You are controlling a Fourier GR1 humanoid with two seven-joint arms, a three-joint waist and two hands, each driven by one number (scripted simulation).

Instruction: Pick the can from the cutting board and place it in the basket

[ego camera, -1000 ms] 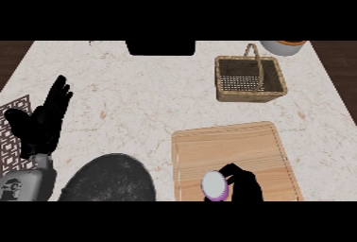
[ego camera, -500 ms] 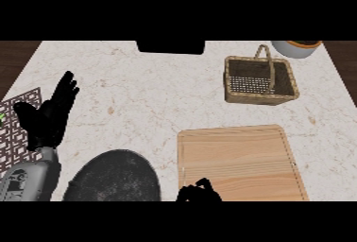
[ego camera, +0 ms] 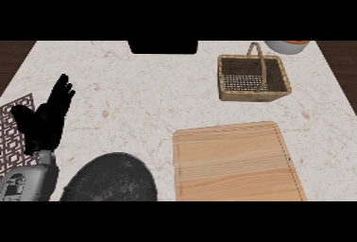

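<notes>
The wooden cutting board [ego camera: 237, 163] lay bare at the lower right of the pale marbled counter [ego camera: 140, 90], its grain and rim groove plain to see, and the can showed nowhere in the head view, so where it was could not be told. Up at the far right stood the wicker basket [ego camera: 252, 78], handle arched over it, its mesh floor visible and nothing inside. Just beyond its upper right corner, a white bowl [ego camera: 287, 46] with an orange top peeked in at the counter's edge. Over on the left, the left hand [ego camera: 47, 118] rested fingers up, straight and released, grasping nothing, beside a brown lattice trivet [ego camera: 12, 132] at the left edge. Below it, a dark round pan [ego camera: 110, 182] sat at the bottom edge, just left of the board. A black rectangular shape [ego camera: 163, 47] sat at the far edge, top centre. The right hand did not show. No writing, brand or label could be read anywhere.
</notes>
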